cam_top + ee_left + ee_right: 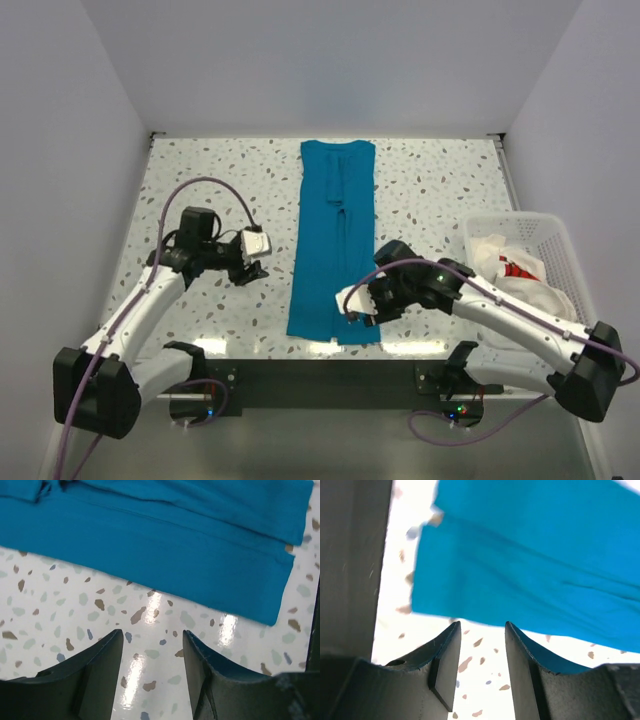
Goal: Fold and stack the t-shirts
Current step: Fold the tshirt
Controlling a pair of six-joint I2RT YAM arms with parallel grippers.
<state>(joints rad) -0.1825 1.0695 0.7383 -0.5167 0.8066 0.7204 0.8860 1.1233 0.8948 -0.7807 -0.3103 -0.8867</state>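
Where the right fingers (pixel 445 660) overlap, the teal t-shirt's (pixel 335 220) right edge is hidden.

White mesh basket (pixel 551 238) on speckled table (pixel 200 170)

speckled table (pixel 200 180): long folded teal t-shirt (pixel 335 240) centre, mesh basket (pixel 547 232) right.

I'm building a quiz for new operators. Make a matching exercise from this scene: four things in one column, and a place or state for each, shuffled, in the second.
1. teal t-shirt
2. white t-shirt
3. basket
4. left gripper

a. at the table's right edge
b. folded into a long strip, mid-table
c. crumpled in the basket
d. open, over bare table

Pairs: 1-b, 2-c, 3-a, 4-d.
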